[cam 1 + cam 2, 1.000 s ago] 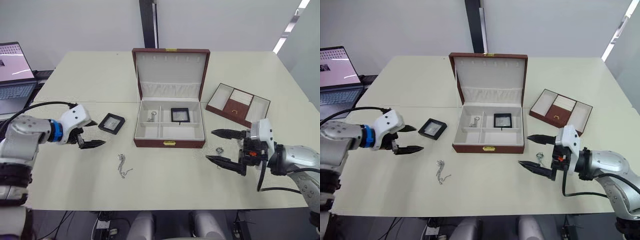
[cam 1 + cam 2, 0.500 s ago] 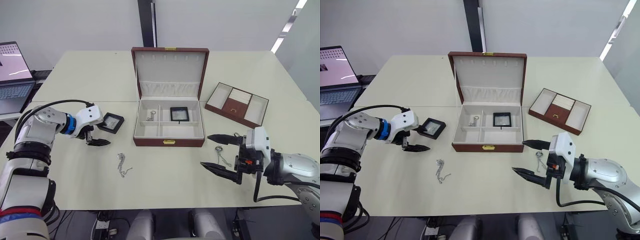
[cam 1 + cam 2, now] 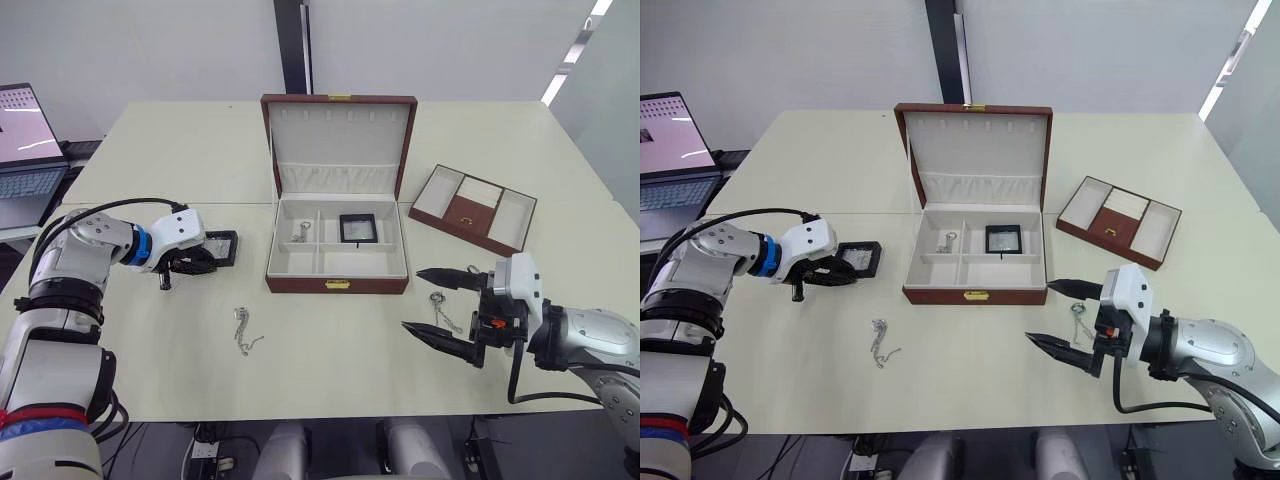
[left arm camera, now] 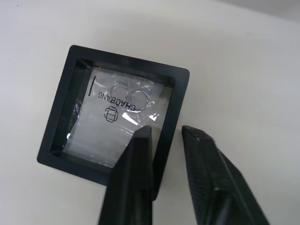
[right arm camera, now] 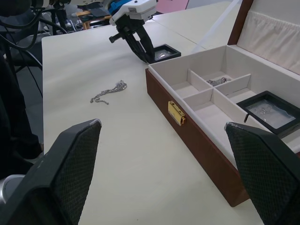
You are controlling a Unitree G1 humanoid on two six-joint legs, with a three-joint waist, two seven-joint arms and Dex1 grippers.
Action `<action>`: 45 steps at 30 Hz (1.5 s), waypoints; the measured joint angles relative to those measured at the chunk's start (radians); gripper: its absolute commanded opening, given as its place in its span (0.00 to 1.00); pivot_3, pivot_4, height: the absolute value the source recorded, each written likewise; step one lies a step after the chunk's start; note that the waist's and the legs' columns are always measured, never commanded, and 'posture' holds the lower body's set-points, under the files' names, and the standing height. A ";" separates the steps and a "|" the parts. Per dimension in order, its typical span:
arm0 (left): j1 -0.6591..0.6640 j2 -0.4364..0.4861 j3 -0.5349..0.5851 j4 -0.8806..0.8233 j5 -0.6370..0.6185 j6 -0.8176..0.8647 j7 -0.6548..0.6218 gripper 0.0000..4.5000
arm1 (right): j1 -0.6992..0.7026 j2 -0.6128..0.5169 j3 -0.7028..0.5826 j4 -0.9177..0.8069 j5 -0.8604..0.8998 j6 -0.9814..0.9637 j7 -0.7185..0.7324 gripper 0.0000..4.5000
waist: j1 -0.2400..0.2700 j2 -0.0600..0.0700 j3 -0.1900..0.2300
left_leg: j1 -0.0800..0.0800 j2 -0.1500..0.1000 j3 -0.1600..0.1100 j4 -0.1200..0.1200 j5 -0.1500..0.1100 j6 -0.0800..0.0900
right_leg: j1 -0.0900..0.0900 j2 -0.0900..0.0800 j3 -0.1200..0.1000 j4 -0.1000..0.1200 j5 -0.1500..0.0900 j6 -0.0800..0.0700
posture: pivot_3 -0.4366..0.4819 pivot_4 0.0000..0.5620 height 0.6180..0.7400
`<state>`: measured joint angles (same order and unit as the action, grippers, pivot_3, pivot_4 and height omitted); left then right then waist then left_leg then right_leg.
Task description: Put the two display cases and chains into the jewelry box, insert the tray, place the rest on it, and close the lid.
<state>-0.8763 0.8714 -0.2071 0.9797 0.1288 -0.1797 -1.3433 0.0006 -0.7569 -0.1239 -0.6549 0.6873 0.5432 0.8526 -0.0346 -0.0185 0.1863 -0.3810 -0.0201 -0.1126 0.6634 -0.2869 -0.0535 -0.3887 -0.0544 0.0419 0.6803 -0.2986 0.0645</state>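
One display case (image 4: 112,117), black-framed with a clear centre, lies on the table left of the jewelry box (image 3: 337,285). My left gripper (image 3: 200,262) is shut on its near rim, one finger (image 4: 140,154) inside the frame and the other outside. The second display case (image 3: 359,228) and a chain (image 3: 302,233) lie in the box's back compartments, under the raised lid (image 3: 340,140). Another chain (image 3: 243,330) lies on the table in front of the box. My right gripper (image 3: 412,299) hangs wide open above a ringed chain (image 3: 441,308). The tray (image 3: 465,236) sits to the box's right.
A laptop (image 3: 25,150) stands open off the table's far left corner. The table's front edge runs close behind both arms.
My left gripper has slid in from the left onto the display case and closed on its rim; the case now lies squarer to the table. The right gripper has hardly moved.
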 measured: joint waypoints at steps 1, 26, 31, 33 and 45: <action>0.000 0.000 0.001 0.000 0.000 0.001 0.000 0.00 | 0.000 0.000 0.000 0.005 -0.001 -0.003 0.002 1.00 | 0.000 0.000 0.000 | 0.000 0.000 0.000 0.000 0.000 0.000 | 0.000 0.000 0.000 0.000 0.000 0.000 | 0.48 0.27 1.00; 0.011 0.082 0.050 -0.202 -0.048 0.144 -0.087 0.00 | 0.021 -0.002 -0.062 0.047 0.005 -0.035 0.032 1.00 | -0.001 0.000 0.000 | 0.000 0.000 0.000 0.001 0.000 0.000 | 0.000 0.000 0.000 0.001 0.000 0.000 | 0.48 0.27 1.00; 0.025 0.085 0.054 -0.437 -0.096 0.325 -0.147 0.00 | 0.022 -0.002 -0.095 0.048 0.032 -0.026 0.004 1.00 | 0.000 0.000 0.000 | 0.000 0.000 0.000 0.001 0.000 0.000 | 0.000 0.000 0.000 0.000 0.000 0.000 | 0.48 0.27 1.00; 0.027 0.076 0.054 -0.511 -0.117 0.398 -0.155 0.00 | 0.031 -0.001 -0.101 0.048 0.037 -0.025 -0.010 1.00 | 0.000 0.000 0.000 | 0.000 0.000 0.000 0.001 0.000 0.000 | 0.000 0.000 0.000 0.001 0.000 0.000 | 0.48 0.27 1.00; -0.152 -0.130 -0.024 -0.735 -0.238 0.700 -0.193 0.00 | 0.104 0.031 -0.128 0.023 0.022 -0.027 -0.114 1.00 | -0.003 -0.001 0.000 | -0.001 0.000 0.000 0.002 0.000 0.000 | 0.001 0.000 0.000 0.001 0.000 0.000 | 0.48 0.27 1.00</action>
<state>-1.0288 0.7413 -0.2315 0.2447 -0.1094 0.5204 -1.5366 0.1044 -0.7259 -0.2521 -0.6321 0.7098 0.5163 0.7384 -0.0376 -0.0191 0.1862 -0.3815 -0.0201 -0.1127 0.6652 -0.2867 -0.0534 -0.3881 -0.0540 0.0424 0.6815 -0.2986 0.0645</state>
